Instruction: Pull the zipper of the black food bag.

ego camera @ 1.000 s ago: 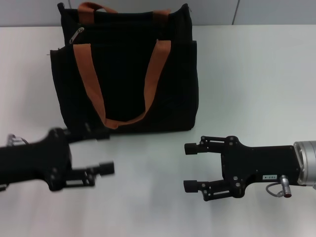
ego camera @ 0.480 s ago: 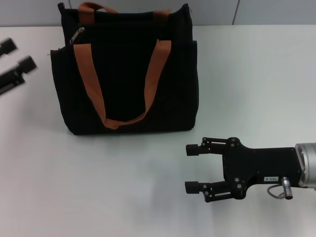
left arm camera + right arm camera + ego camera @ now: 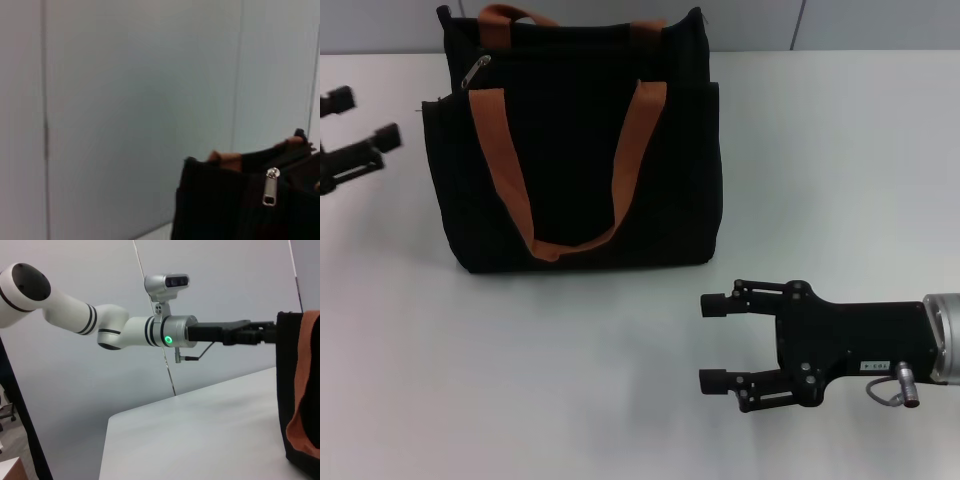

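The black food bag (image 3: pixel 580 150) stands upright at the back middle of the white table, with two orange-brown handles (image 3: pixel 505 170). The silver zipper pull (image 3: pixel 475 72) lies at the bag's top left corner; it also shows in the left wrist view (image 3: pixel 270 187) on the bag's dark top edge (image 3: pixel 220 205). My left gripper (image 3: pixel 362 118) is open and empty, left of the bag and apart from it, about level with the zipper. My right gripper (image 3: pixel 710 342) is open and empty, low over the table in front of the bag's right corner.
The white table (image 3: pixel 840 170) extends right of the bag and in front of it. A grey panelled wall (image 3: pixel 880 25) runs behind. The right wrist view shows my left arm (image 3: pixel 125 330) reaching toward the bag's side (image 3: pixel 295 390).
My left gripper moved from over the table in front of the bag's left corner to the far left, then shifted slightly down and right. My right gripper drifted slightly down and right.
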`<control>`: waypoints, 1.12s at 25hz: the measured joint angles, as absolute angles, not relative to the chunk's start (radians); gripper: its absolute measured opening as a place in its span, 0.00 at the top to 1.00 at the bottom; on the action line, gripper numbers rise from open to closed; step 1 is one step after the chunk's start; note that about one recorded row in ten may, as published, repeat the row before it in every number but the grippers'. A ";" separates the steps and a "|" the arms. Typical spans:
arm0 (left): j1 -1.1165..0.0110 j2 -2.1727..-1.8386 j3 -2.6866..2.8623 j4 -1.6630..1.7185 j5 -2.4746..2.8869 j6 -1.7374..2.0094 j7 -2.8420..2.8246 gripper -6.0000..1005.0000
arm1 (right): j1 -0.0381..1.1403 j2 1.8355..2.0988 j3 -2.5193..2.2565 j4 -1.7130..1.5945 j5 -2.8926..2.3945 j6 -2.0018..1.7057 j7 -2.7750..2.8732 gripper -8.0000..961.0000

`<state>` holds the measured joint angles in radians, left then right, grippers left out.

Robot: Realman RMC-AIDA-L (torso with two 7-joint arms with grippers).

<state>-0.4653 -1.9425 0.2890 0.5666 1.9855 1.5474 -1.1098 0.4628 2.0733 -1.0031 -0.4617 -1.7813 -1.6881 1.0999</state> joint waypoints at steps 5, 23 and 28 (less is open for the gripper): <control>-0.498 -1.965 0.356 0.567 1.988 1.482 -1.100 0.20 | 0.462 2.073 -1.001 -0.462 -1.781 -1.689 1.101 0.14; -0.588 -1.986 0.432 0.577 1.979 1.334 -1.089 0.32 | 0.462 2.072 -0.999 -0.462 -1.780 -1.689 1.102 0.14; -0.560 -2.010 0.423 0.580 1.909 1.344 -1.054 0.56 | 0.461 2.073 -0.984 -0.462 -1.778 -1.689 1.102 0.15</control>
<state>-0.5600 -2.0103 0.4229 0.5800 1.9090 1.3442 -1.0541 0.4608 2.0733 -0.9838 -0.4617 -1.7783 -1.6890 1.1018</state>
